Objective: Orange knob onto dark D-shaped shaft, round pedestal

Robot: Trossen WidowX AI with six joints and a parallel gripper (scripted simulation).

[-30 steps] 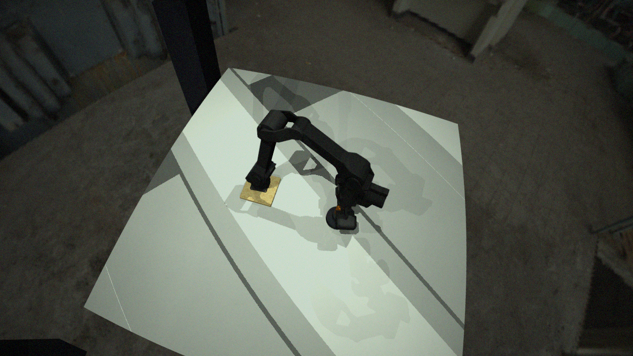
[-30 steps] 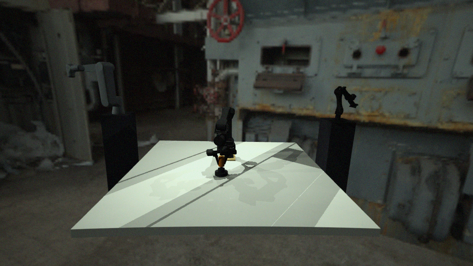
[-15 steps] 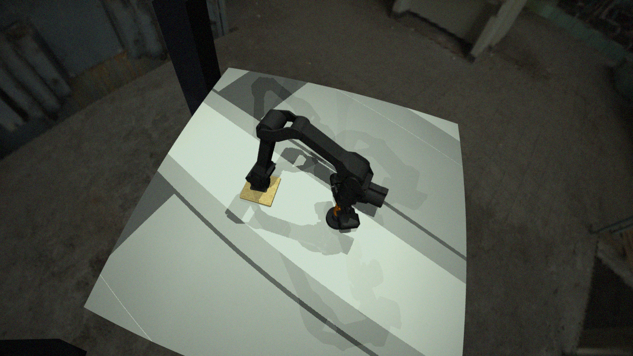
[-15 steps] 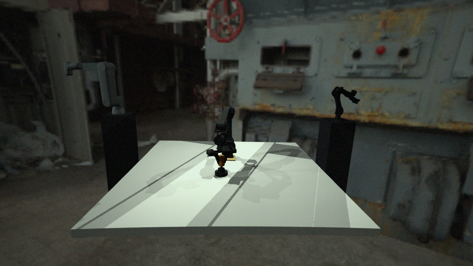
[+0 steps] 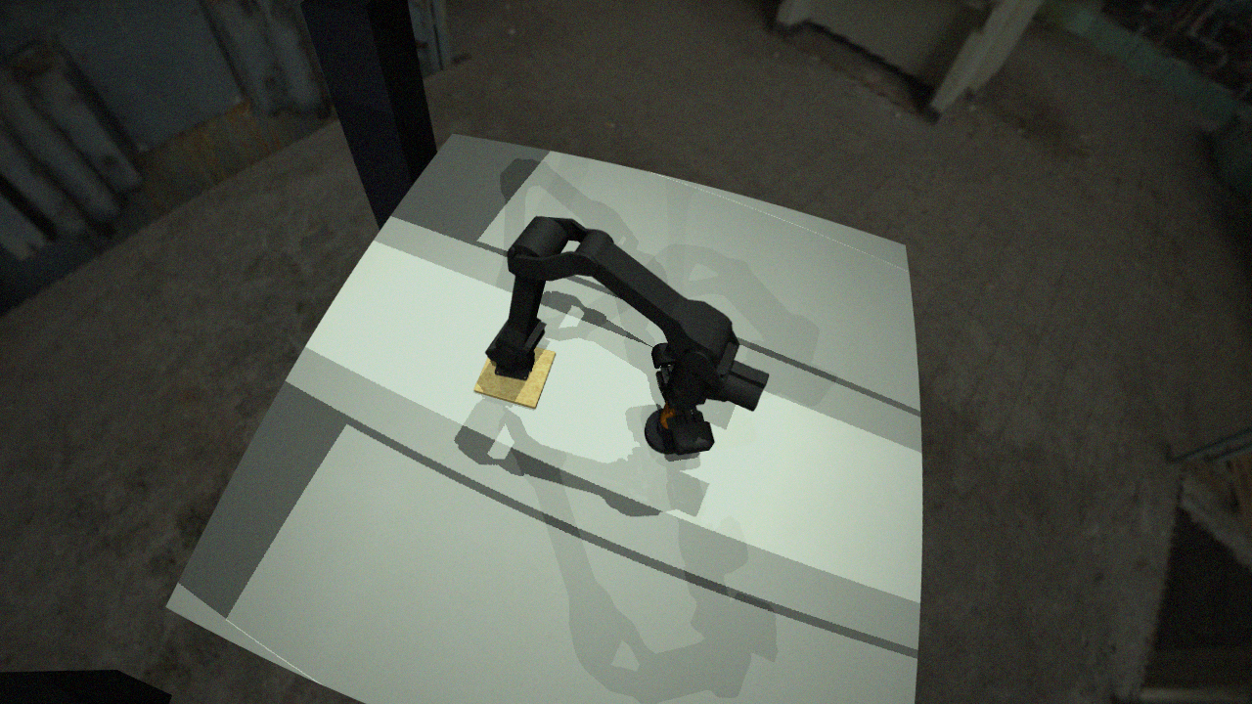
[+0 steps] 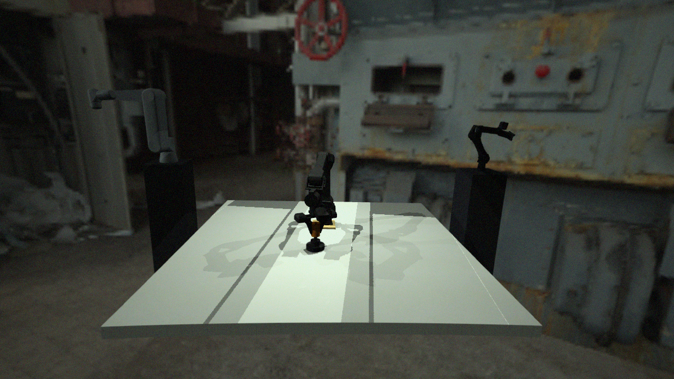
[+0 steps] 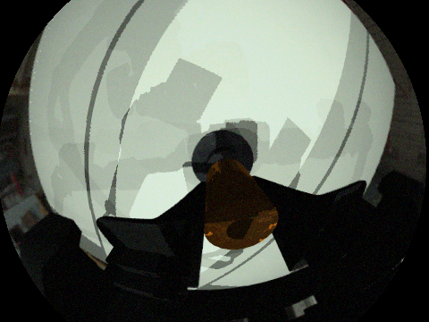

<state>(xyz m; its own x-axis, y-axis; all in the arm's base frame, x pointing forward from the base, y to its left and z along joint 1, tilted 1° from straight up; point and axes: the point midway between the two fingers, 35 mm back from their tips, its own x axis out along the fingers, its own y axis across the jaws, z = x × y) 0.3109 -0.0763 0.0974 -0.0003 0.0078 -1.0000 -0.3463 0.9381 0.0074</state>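
Orange knob sits clasped between the partly open jaws, which grip it from both sides. It is above the dark round pedestal on the desk; whether it touches the shaft, I cannot tell.

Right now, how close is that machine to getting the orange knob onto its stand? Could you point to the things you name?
Partway, it seems. Done: the knob (image 5: 667,415) (image 6: 315,229) (image 7: 239,197) is picked up and brought over the round pedestal (image 5: 654,430) (image 6: 314,246) (image 7: 201,154). In hand: the end effector (image 6: 315,225) (image 7: 228,182) grips it. Left: the knob stands above the base, so probably lining up, pushing fully down and letting go.
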